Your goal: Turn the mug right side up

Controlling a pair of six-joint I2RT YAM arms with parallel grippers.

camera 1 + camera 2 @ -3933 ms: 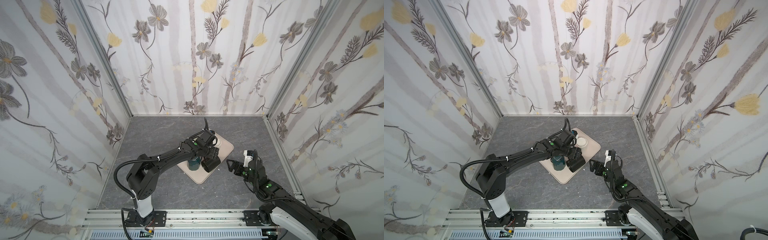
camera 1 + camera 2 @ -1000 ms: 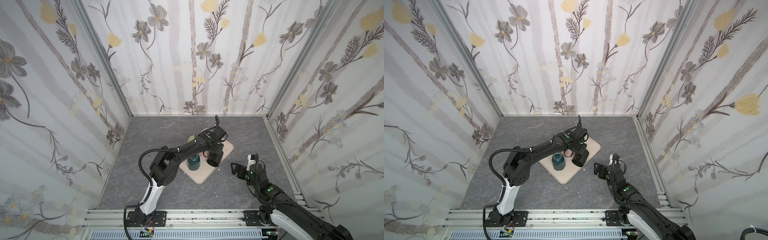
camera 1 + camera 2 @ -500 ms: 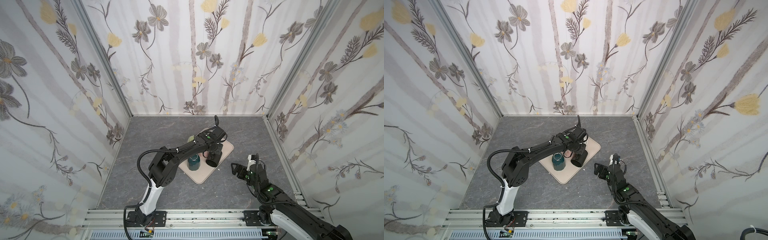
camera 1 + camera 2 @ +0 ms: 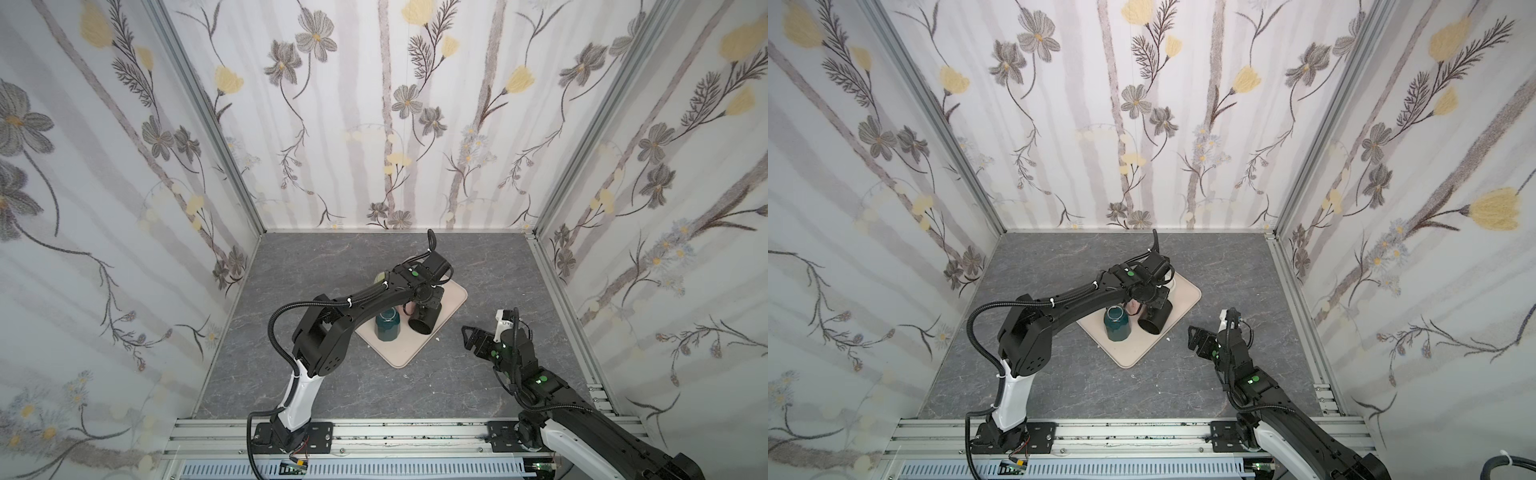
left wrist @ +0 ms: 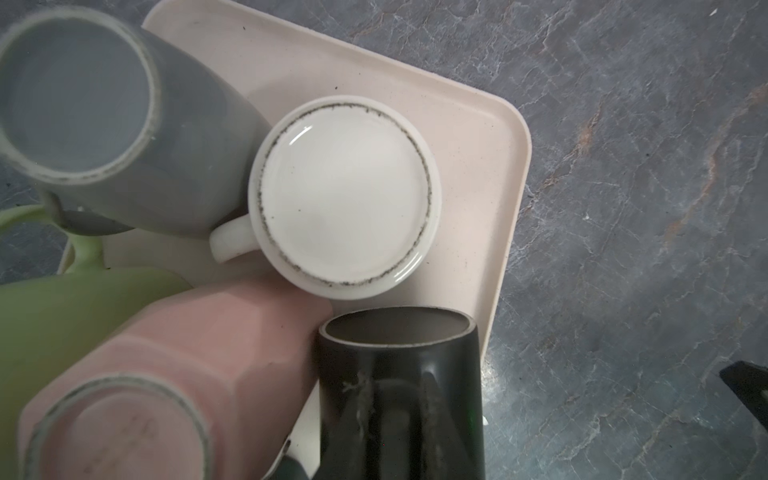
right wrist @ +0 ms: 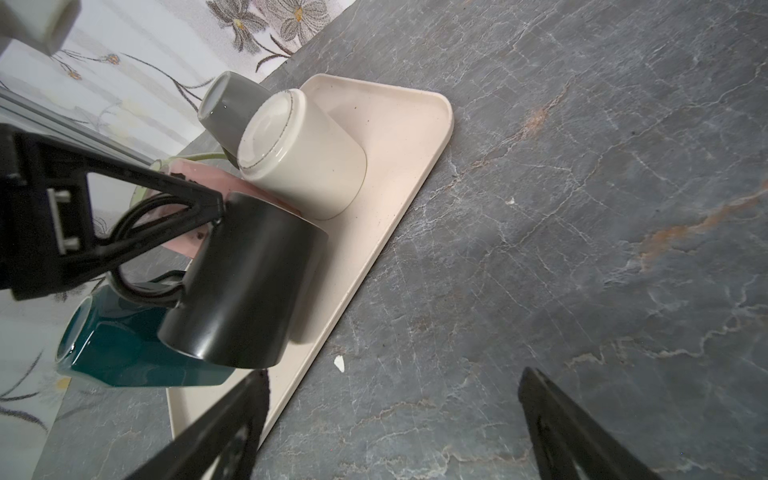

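Your left end effector (image 4: pixel 424 308) has drawn its jaws in over the last second. They now sit nearly closed on the black mug (image 6: pixel 249 282), seemingly at the handle side, though the contact itself is partly hidden. The arm has barely shifted in that time, so what is new is the grip. That suggests you can begin the turn.

The black mug is at the centre of both top views, on the right edge of the tray (image 6: pixel 407 137). It is tipped over, with its mouth facing up toward the top camera and its base slanting down toward the white mug (image 6: pixel 299 158), so it is not yet upright.

Your right end effector (image 6: pixel 390 374) hangs wide open and empty over bare surface (image 6: pixel 582 208), to the lower right of the tray in both top views.
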